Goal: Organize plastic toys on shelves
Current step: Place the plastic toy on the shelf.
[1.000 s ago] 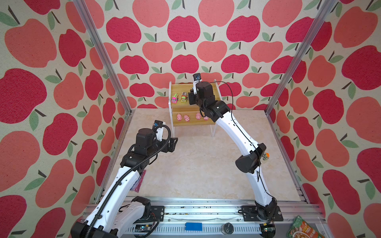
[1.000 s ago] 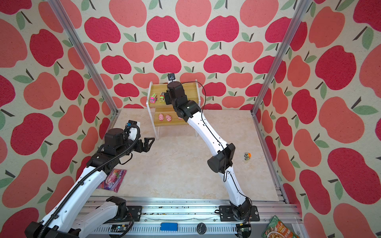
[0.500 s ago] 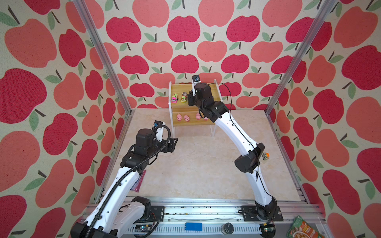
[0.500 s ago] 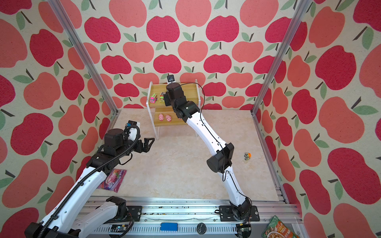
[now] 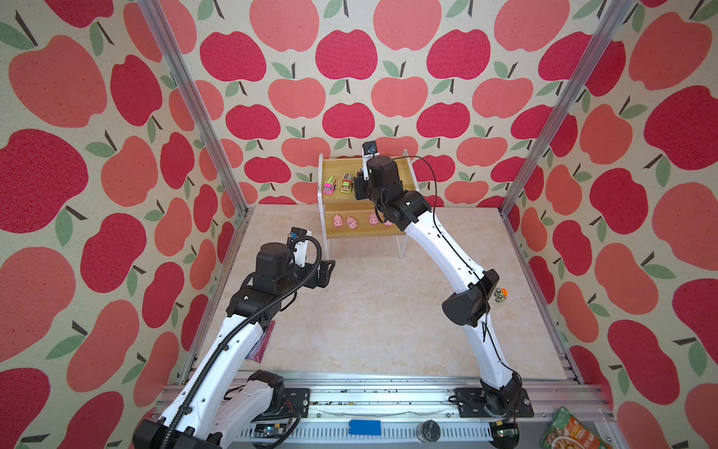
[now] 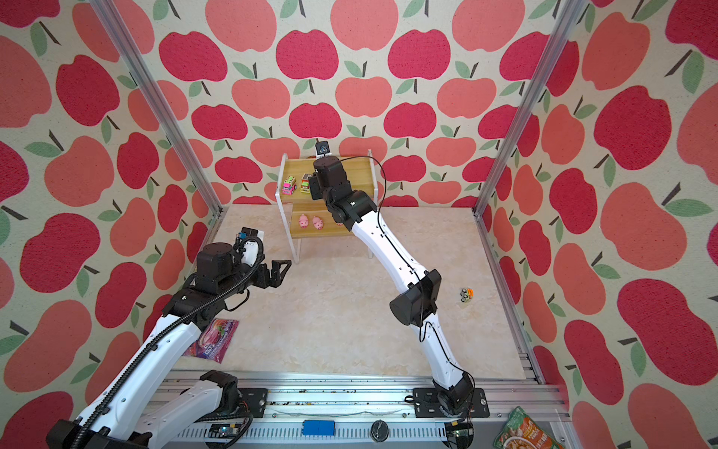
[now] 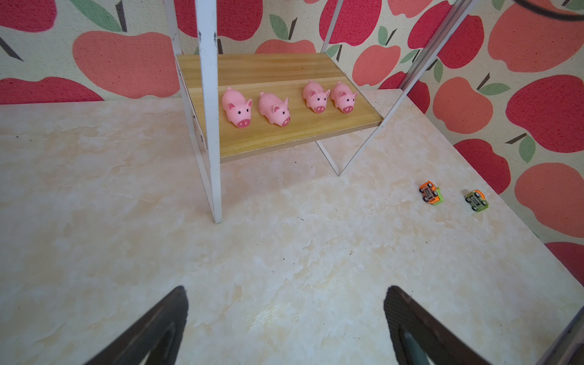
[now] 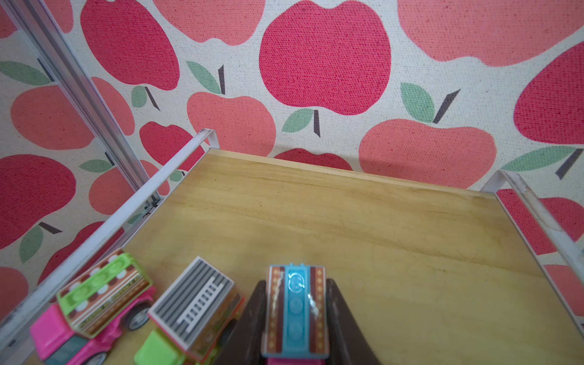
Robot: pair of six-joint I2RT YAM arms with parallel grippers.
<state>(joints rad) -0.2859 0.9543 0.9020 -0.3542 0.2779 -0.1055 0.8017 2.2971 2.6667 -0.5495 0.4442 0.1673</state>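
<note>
On the bench (image 5: 369, 311), against the back wall: one rack (image 5: 338, 167) with two boards. Above its top board, the right pincer (image 8: 295, 282), closed narrowly on the sides of the blue truck (image 8: 295, 303), just beside the yellow-green truck (image 8: 192, 316). Already touching the board or not: impossible to tell. In front of the rack, above bare bench, the left pincer (image 7: 284, 289), spread wide and holding nothing.

Step in hand, apparently: setting down the third truck. Next move: lowering to wheel contact with the board, then opening and pulling straight back, without pushing the neighbour. After that, probably fetching the orange truck (image 7: 429, 196), lying on its side on the bench near the right wall, well apart from the rack.

Counting: two pincers. Five trucks: two standing on the top board, among them the pink truck (image 8: 91, 313), one held, two on the bench. Four pigs (image 7: 237, 109), all in a row on the lower board.
</note>
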